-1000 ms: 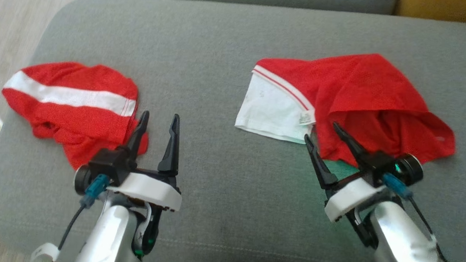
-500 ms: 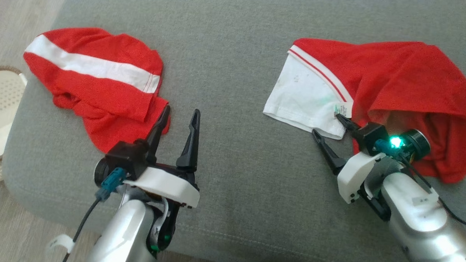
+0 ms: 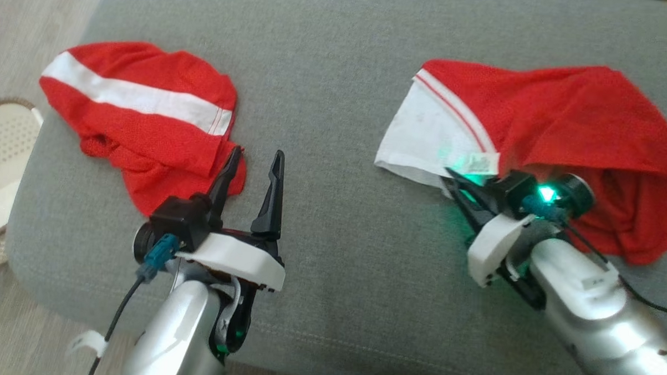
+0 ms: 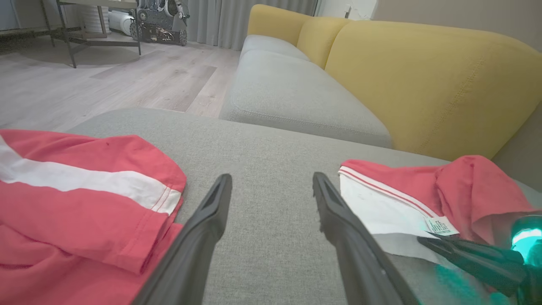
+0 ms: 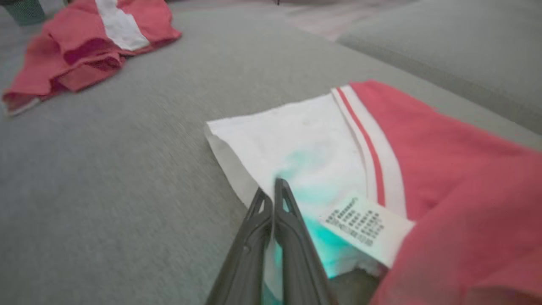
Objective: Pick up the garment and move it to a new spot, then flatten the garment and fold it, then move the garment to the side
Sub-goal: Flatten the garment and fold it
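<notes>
The garment (image 3: 563,112), red mesh with a white panel and a care label, lies crumpled on the right of the grey cushion (image 3: 338,54). My right gripper (image 3: 454,179) is shut on the near edge of its white panel, beside the label; in the right wrist view the fingertips (image 5: 283,189) meet on the white cloth (image 5: 305,140). My left gripper (image 3: 254,162) hovers open over bare cushion, its left finger close to a second red garment with a white stripe (image 3: 141,120). From the left wrist, the open left gripper (image 4: 271,186) frames bare cushion, with one piece on each side.
A white perforated basket (image 3: 1,159) stands on the floor off the cushion's left edge. A yellow sofa back (image 4: 423,84) and another grey seat (image 4: 288,93) lie beyond. Bare cushion separates the two garments.
My right gripper has moved forward onto the white panel's edge and closed on it. The left gripper stays open in place. The camera shifted early on.
</notes>
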Robot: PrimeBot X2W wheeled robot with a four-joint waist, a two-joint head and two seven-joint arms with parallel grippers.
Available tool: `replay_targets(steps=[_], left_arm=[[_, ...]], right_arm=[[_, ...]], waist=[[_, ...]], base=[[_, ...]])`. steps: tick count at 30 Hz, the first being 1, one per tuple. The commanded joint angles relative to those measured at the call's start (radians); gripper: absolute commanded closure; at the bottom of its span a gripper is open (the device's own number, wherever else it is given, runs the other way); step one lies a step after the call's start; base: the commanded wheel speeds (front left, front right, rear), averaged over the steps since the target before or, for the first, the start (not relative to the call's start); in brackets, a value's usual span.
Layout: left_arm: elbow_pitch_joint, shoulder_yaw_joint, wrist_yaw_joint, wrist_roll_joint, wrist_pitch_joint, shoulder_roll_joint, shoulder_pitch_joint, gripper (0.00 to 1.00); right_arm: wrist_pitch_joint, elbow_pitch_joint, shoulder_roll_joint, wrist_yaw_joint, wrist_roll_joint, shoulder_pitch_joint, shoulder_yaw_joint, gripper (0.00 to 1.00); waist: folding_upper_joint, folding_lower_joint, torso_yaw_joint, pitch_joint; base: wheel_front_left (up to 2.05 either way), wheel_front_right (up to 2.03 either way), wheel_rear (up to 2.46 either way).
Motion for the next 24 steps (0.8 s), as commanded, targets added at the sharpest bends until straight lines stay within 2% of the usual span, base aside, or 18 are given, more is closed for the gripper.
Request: replay_targets(steps=[1,9,13,18,21,24], left_arm=[[-0.025,0.036,0.0,0.0,-0.005,0.007,-0.018,0.0],[-0.006,0.052,-0.013,-0.01,-0.005,0.007,0.02,0.0],[0.0,0.07,-0.019,-0.019,-0.005,0.007,0.048,0.0],[-0.013,0.077,-0.02,-0.03,-0.005,0.007,0.06,0.0],[-0.024,0.065,-0.018,-0.034,-0.005,0.007,0.051,0.0],[-0.036,0.04,-0.015,-0.041,-0.005,0.007,0.036,0.0]], right_arm=[[-0.035,-0.06,0.016,-0.001,0.021,-0.011,0.034,1.0],[-0.084,-0.324,0.005,-0.001,0.136,-0.038,0.19,1.0],[-0.093,-0.489,-0.022,-0.001,0.198,-0.067,0.216,1.0],[-0.077,-0.595,-0.087,-0.001,0.24,-0.123,0.121,1.0],[-0.029,-0.571,-0.127,-0.001,0.244,-0.182,0.046,1.0],[0.019,-0.494,-0.161,-0.001,0.249,-0.263,0.004,1.0]], waist=[[0.0,0.0,-0.019,-0.028],[0.0,0.0,-0.062,-0.126],[0.0,0.0,-0.072,-0.168],[0.0,0.0,-0.053,-0.173],[0.0,0.0,-0.024,-0.151],[0.0,0.0,0.016,-0.116]], base=[[0.0,0.0,0.0],[0.0,0.0,0.0],[0.0,0.0,0.0],[0.0,0.0,0.0],[0.0,0.0,0.0],[0.0,0.0,0.0]])
